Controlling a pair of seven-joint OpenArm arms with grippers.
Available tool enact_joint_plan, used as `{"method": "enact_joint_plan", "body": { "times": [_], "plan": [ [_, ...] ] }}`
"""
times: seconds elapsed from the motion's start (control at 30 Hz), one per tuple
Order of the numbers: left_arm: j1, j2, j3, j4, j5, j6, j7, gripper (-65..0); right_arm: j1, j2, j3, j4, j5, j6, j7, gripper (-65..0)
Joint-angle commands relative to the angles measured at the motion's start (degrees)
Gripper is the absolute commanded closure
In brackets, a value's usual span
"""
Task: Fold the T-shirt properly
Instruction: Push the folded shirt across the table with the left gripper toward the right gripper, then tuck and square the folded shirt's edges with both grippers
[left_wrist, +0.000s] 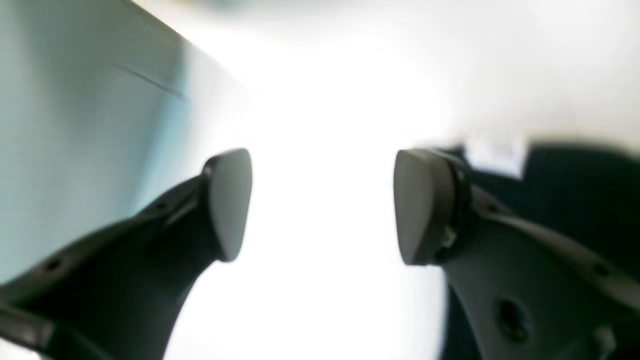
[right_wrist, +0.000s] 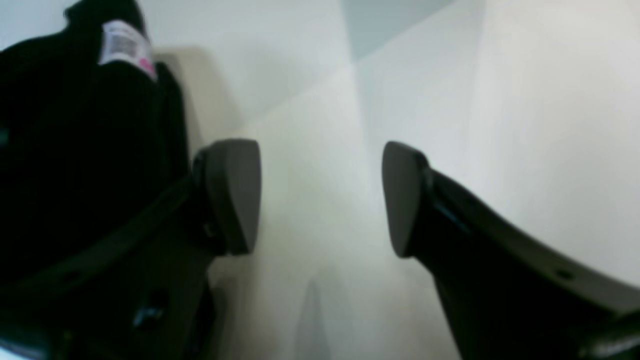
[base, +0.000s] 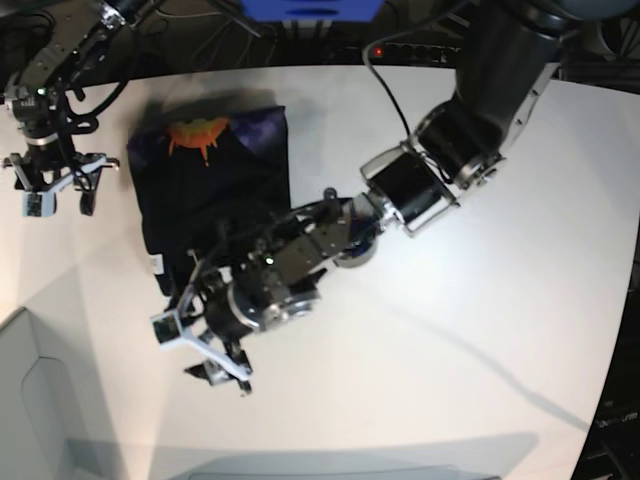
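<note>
Base view: the folded black T-shirt (base: 212, 190) lies on the white table (base: 470, 320) at 10 o'clock. The left gripper (base: 212, 352), jaws apart and empty, hovers at its 6 o'clock edge. The right gripper (base: 55, 190), also spread, stands at 9 o'clock.

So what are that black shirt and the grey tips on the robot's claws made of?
The T-shirt looks like soft matte knit cloth: it lies in limp folds, with a print and a small tag. The left gripper fingertips look like smooth matte grey rubber or plastic pads; which one, the pictures don't settle.
</note>
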Motion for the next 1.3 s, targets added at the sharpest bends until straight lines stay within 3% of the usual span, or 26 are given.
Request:
{"method": "enact_joint_plan", "body": {
  "times": [0.0, 0.17, 0.27, 0.43, 0.5, 0.7, 0.87, 0.97, 1.17, 1.27],
  "plan": [
    [-0.3, -1.4, -2.1, 2.8, 0.3, 0.4, -0.2, -42.4, -0.4, -0.2, -0.2, 0.9, 0.9, 0.8, 1.6, -38.8],
    [10.8, -11.0, -17.8, 13.8, 0.1, 0.4, 3.2, -42.4, -3.0, -3.5, -2.7, 0.9, 0.9, 0.8, 2.0, -38.7],
    [20.1, -15.1, -29.3, 17.6, 0.0, 0.2, 3.7, -42.4, -3.7, -6.3, -2.7, 0.9, 1.0, 0.8, 1.8, -38.6],
    [34.9, -16.4, -48.4, 20.0, -0.1, 0.0, 3.8, -42.4, -6.3, -7.7, -2.7, 0.8, 1.1, 0.8, 1.6, -38.6],
    [38.4, -16.4, -52.7, 20.0, -0.4, 0.0, 3.7, -42.4, -8.1, -7.7, -3.4, 0.8, 1.1, 0.8, 2.0, -38.6],
    [44.0, -16.4, -59.3, 20.1, -11.3, 0.0, 3.8, -42.4, -12.2, -7.7, -5.9, 0.8, 1.2, 0.8, 2.0, -38.6],
    [45.2, -16.4, -60.1, 21.1, -17.6, 0.3, 3.9, -42.0, -13.3, -7.7, -4.1, 1.7, 1.5, 0.8, 2.2, -38.6],
    [46.8, -15.9, -59.6, 23.6, -20.8, 0.3, 3.9, -39.4, -13.1, -7.7, -1.0, 4.3, 6.1, 0.8, 2.2, -38.6],
    [46.5, -10.3, -59.6, 25.0, -24.4, 0.3, 3.9, -36.7, -13.2, -7.7, -1.2, 7.1, 13.9, 0.8, 1.7, -38.6],
    [46.3, -6.5, -59.6, 24.1, -24.4, 0.3, 3.9, -36.8, -14.6, -7.7, -4.6, 6.9, 15.3, 0.8, 2.0, -38.6]
  ]
}}
